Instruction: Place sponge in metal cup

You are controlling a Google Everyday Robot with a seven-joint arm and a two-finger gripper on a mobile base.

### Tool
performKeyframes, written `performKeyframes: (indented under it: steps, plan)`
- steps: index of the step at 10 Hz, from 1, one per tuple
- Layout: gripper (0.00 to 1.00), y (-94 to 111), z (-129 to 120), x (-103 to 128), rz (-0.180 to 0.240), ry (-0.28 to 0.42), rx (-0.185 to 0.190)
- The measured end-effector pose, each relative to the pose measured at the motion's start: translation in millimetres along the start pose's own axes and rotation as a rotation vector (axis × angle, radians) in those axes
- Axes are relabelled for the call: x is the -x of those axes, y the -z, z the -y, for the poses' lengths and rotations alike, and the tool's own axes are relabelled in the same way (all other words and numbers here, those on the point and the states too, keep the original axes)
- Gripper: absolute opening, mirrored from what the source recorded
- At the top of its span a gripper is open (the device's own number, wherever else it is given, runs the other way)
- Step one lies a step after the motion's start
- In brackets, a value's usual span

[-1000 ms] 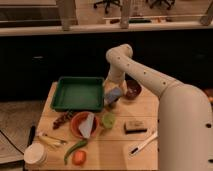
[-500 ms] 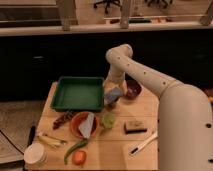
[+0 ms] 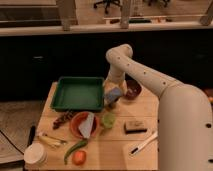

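My gripper [image 3: 113, 94] hangs at the end of the white arm, just right of the green tray's near right corner. It is shut on the sponge [image 3: 112, 94], a blue-grey pad with a paler edge, held tilted a little above the table. Directly under the sponge a small dark shape [image 3: 114, 104] shows; it looks like the metal cup, but the sponge and gripper hide most of it.
A green tray [image 3: 77, 93] lies to the left and a dark red bowl [image 3: 133, 89] to the right. Nearer the front are a light-green cup [image 3: 108, 120], an orange plate [image 3: 75, 126], a tan block [image 3: 134, 126], a white utensil [image 3: 145, 143], a green pepper [image 3: 74, 148] and a white stack [image 3: 35, 154].
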Motion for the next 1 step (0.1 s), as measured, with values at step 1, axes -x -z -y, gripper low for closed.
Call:
performKeyframes:
  steps: [1]
  plan:
    - [0.80, 0.0, 0.0, 0.0, 0.000, 0.000, 0.000]
